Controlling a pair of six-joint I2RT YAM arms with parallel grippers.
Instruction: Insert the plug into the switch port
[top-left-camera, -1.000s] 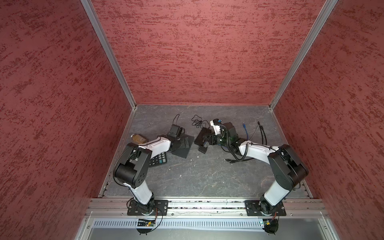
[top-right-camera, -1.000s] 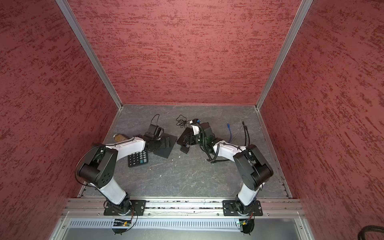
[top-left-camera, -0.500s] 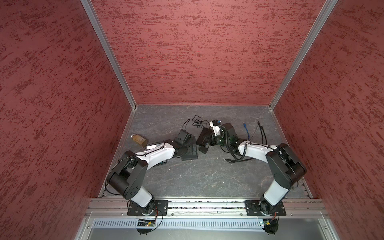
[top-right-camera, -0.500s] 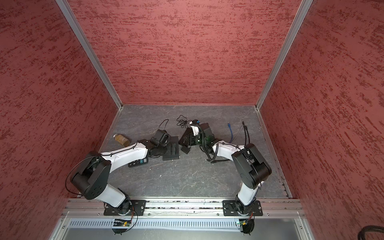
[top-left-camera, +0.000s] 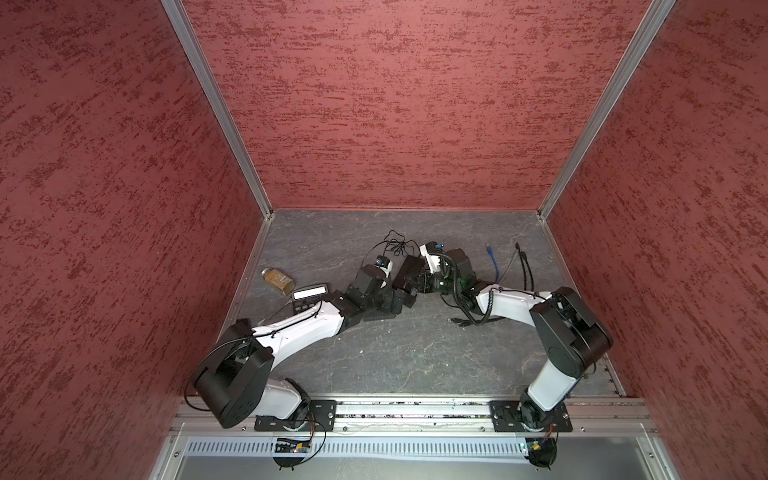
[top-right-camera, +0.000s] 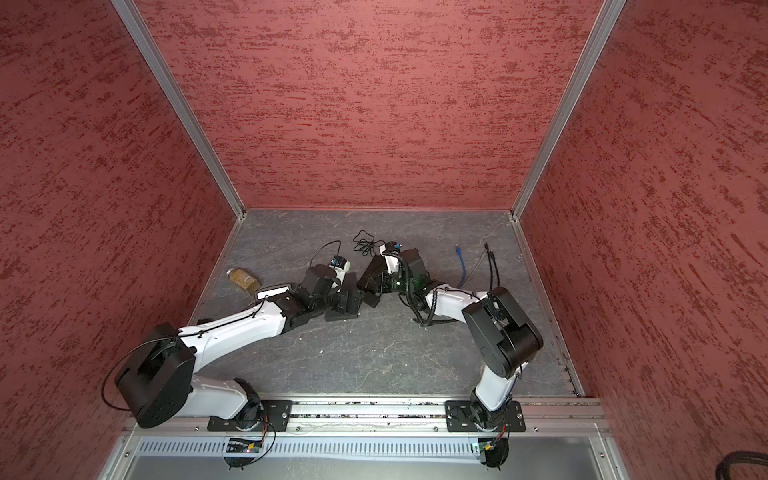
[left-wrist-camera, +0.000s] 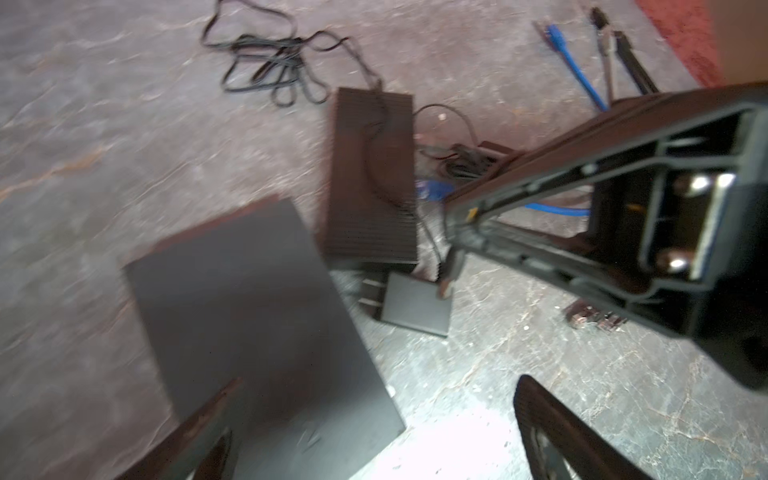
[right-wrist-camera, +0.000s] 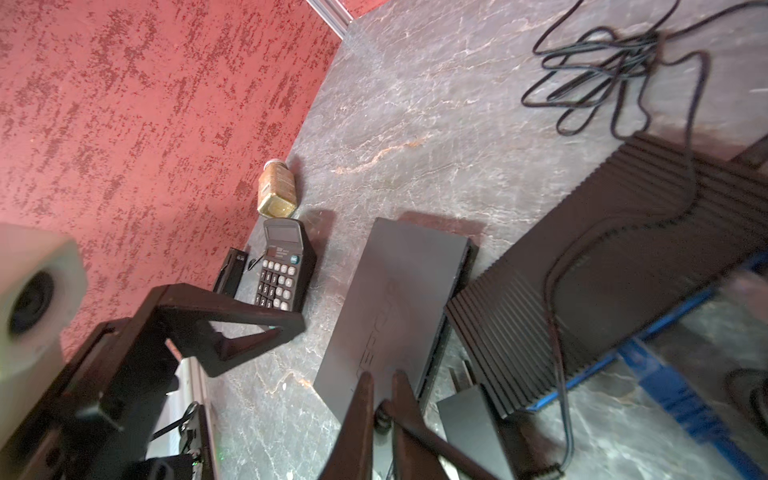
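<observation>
The switch (left-wrist-camera: 257, 316) is a flat, dark grey rectangular box with a smooth matte top. It lies flat on the floor, lower left of centre in the left wrist view, askew to the frame and blurred. In the right wrist view it crosses the centre, with faint lettering on top; its ports cannot be made out. The plug (right-wrist-camera: 383, 412) is a small black tip on a thin cord, pinched in the right gripper (right-wrist-camera: 382, 376) at bottom centre, by the switch's near corner; its shape is too small to tell.
</observation>
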